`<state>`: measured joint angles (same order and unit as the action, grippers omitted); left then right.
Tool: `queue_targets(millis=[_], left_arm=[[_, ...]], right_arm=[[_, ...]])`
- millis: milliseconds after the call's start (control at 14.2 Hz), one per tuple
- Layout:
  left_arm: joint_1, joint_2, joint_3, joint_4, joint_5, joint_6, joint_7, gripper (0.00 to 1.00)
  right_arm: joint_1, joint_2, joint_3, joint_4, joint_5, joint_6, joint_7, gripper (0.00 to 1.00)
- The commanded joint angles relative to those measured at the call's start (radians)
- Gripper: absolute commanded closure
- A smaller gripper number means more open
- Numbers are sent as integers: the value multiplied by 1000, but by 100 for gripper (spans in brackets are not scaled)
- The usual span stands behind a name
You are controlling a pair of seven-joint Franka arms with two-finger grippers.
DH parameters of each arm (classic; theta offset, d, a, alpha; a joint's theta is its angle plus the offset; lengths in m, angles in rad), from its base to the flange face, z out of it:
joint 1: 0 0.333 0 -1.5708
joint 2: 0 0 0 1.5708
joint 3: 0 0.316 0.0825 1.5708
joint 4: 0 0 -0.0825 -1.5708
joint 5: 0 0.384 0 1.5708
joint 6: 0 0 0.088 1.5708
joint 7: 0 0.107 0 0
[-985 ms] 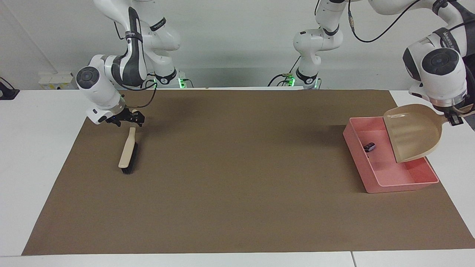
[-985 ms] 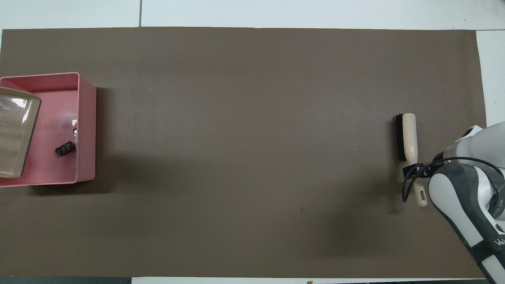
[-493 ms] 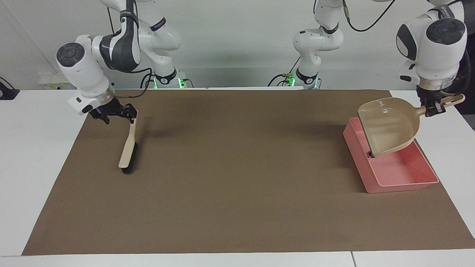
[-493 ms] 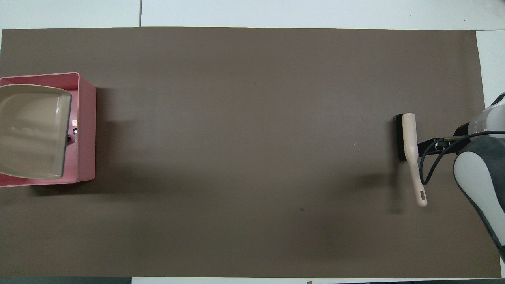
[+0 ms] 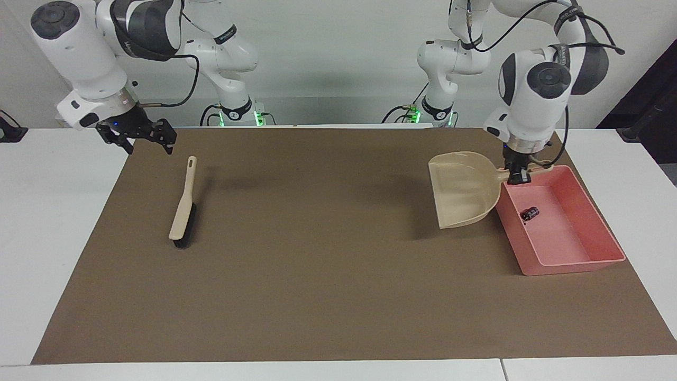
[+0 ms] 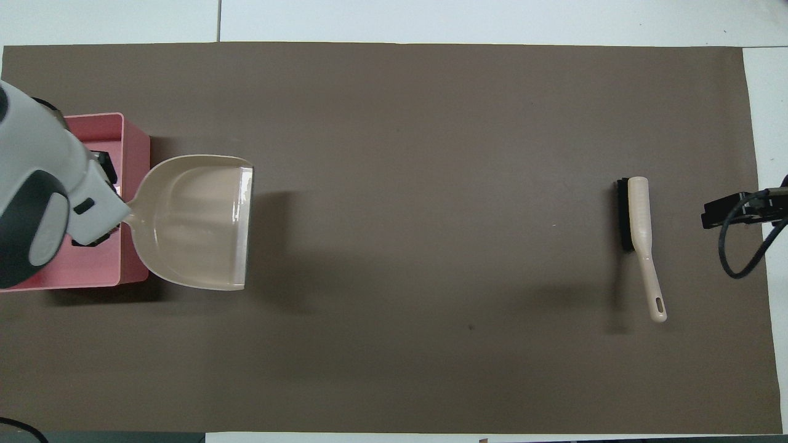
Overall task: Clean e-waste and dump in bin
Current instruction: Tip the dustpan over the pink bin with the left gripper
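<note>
The dustpan (image 5: 465, 188) is held by its handle in the left gripper (image 5: 517, 175), raised over the mat (image 5: 328, 275) beside the bin (image 5: 582, 262). One dark cylinder of e-waste (image 5: 529, 213) is seen in the bin — the white piece cannot be made out. The right gripper (image 5: 138, 135) hangs with jaws apart and empty over the mat's edge — the brush (image 5: 183, 209) lies flat nearby.

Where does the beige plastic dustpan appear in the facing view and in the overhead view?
Facing view: the beige plastic dustpan is right of centre, beside the pink plastic bin, its handle held by the left gripper.
Overhead view: the dustpan is at the left, its handle over the bin.
Shared landmark: the bin at the left arm's end of the table.
</note>
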<state>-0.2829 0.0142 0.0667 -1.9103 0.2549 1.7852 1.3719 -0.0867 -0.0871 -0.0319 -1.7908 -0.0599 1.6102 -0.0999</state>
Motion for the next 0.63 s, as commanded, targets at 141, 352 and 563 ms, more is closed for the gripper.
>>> queue_targets(millis=[141, 352, 563], left_arm=[[-58, 59, 16, -67, -29, 146, -102, 100], [-55, 102, 16, -78, -51, 215, -102, 99], [-41, 124, 18, -89, -52, 253, -100, 98]], right_arm=[[-5, 56, -16, 45, 3, -18, 14, 1], [-7, 53, -17, 80, 8, -108, 17, 1], [-4, 52, -23, 100, 51, -127, 22, 1]])
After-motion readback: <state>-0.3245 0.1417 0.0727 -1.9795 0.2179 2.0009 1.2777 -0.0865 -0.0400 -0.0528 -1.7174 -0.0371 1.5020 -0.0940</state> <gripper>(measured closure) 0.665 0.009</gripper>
